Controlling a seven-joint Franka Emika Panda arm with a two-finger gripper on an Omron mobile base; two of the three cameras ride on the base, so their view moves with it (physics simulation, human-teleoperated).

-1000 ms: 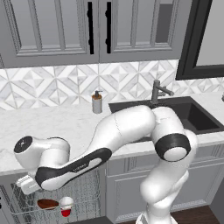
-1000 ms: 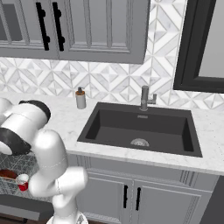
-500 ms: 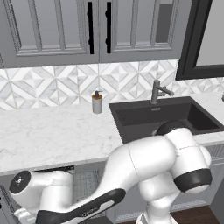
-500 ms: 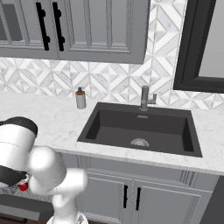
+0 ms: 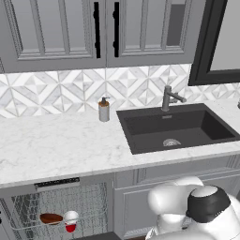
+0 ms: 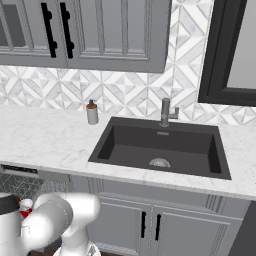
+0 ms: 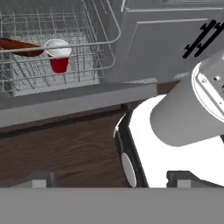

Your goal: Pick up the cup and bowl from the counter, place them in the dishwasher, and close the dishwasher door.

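The cup (image 5: 71,221) stands upright in the wire rack (image 5: 89,206) of the open dishwasher (image 5: 58,185), with the bowl (image 5: 51,218) lying just beside it, to its left in the left base view. In the hand view cup (image 7: 58,57) and bowl (image 7: 17,47) sit behind the rack's front wires. The hand (image 7: 109,180) is low over the wooden floor (image 7: 61,153), open and holding nothing. Above, the counter (image 5: 56,145) carries a soap bottle (image 5: 103,109) beside the sink (image 5: 178,129).

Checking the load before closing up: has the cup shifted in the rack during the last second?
No. The cup sits beside the bowl in the rack, as before.
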